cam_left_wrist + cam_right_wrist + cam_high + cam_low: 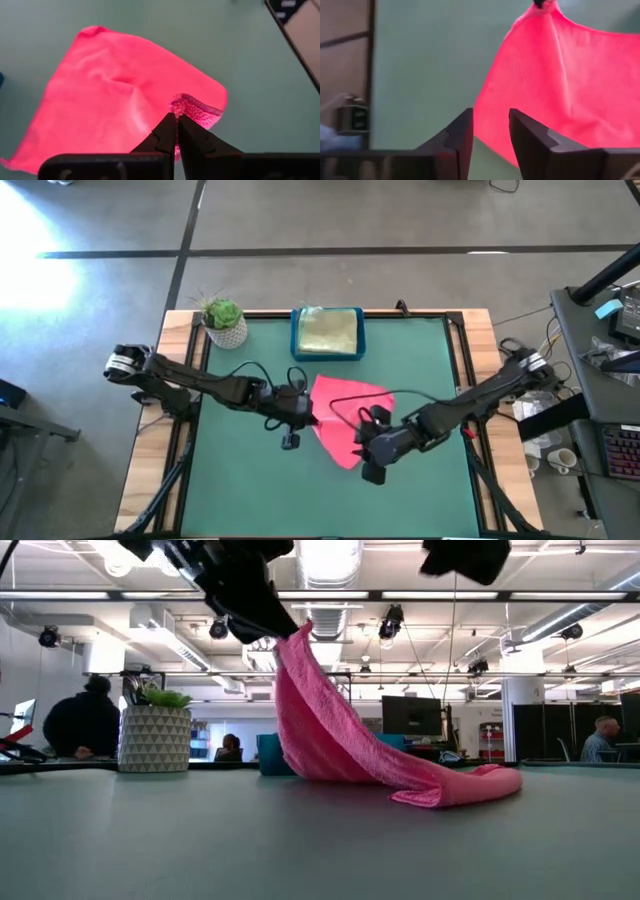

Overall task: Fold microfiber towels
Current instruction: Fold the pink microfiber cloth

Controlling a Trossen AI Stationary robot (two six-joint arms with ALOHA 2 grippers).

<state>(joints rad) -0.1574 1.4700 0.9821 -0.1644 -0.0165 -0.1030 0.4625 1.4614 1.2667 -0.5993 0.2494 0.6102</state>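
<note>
1. High view shows the hot pink towel (pixel 348 418) near the middle of the green tabletop (pixel 240 480), a little toward the right edge; it is the cloth I am working on.
2. One corner of it is lifted off the mat while the rest trails down and lies bunched on the tabletop, as the low view (pixel 340 740) makes plain.
3. My left gripper (pixel 176 120) has its jaws pressed together on that raised corner, pinching the textured hem of the pink towel (pixel 115 95) between the fingertips.
4. From above, my left gripper (pixel 300 415) sits at the towel's left edge, my arm reaching in from the tabletop's left side.
5. My right gripper (pixel 491 131) has its jaws spread, with nothing between them; the pink towel (pixel 560 85) hangs just beyond my fingers without touching them.
6. From above, my right gripper (pixel 372 448) is over the towel's near right part, my arm coming in from the right edge.
7. At the far edge of the tabletop, about the middle, a blue tray (pixel 297 340) holds a yellow towel (pixel 328 332).
8. A potted plant (pixel 224 320) in a patterned white pot stands by the far left corner, well apart from the pink towel.
9. Beyond the table in the low view, a person (pixel 84 720) in dark clothes sits in the room behind.
</note>
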